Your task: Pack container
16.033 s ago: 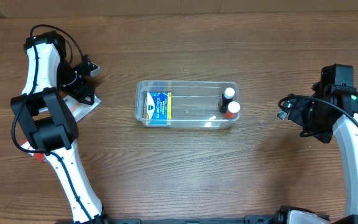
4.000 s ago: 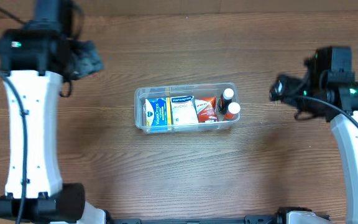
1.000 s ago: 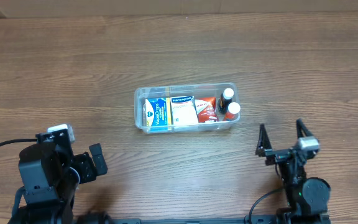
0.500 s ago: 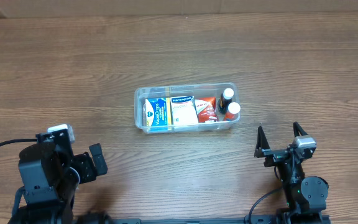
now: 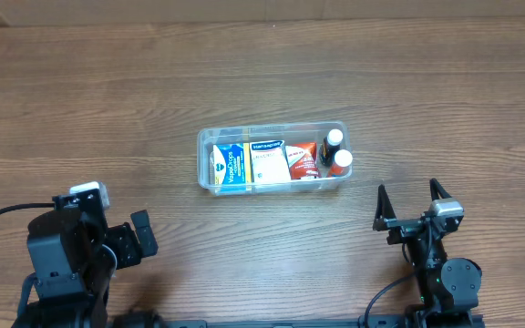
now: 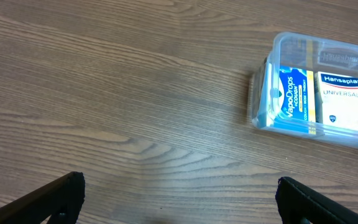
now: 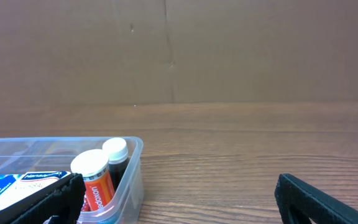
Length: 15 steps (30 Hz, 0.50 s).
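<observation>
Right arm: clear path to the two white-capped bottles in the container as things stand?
Probably yes. The right gripper is open, the bottles stand uncovered at the right end of the container, and only bare table lies between.

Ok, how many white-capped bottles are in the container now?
2, both upright at the right end of the container: the far bottle by the back wall, the near bottle with an orange label beside it. The boxes might hide others.
</observation>
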Available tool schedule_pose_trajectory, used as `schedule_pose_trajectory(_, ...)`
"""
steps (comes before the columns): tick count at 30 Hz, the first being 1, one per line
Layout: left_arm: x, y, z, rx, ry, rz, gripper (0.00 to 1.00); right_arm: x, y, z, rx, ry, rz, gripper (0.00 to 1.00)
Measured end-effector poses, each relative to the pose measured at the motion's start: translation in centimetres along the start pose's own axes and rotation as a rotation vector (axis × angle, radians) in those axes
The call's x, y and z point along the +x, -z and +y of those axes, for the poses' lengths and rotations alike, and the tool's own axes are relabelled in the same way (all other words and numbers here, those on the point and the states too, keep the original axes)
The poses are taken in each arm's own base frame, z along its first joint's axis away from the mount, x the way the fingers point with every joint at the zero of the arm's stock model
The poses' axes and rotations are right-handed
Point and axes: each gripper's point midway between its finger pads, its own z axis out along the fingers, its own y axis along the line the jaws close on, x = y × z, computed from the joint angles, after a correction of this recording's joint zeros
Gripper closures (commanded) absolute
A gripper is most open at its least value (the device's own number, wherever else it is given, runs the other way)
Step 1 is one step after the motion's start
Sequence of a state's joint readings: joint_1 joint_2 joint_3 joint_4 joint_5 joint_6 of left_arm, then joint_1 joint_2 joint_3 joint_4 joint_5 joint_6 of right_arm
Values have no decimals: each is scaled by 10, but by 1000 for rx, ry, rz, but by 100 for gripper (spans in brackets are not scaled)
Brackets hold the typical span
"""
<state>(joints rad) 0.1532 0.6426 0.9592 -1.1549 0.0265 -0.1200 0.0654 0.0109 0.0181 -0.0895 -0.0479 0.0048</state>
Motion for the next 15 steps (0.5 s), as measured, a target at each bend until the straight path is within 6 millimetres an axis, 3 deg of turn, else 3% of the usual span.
schedule_pose_trajectory(6,4,-1,0,1,0,4,0,0,0,0,0,0,0,0)
schedule_pose_trajectory(8,6,-8,-1,17,-4,-70,0,0,0,0,0,0,0,0)
schedule_pose_trajectory(15,-1,-60,-18,139,-57,-498,0,0,0,0,0,0,-1,0)
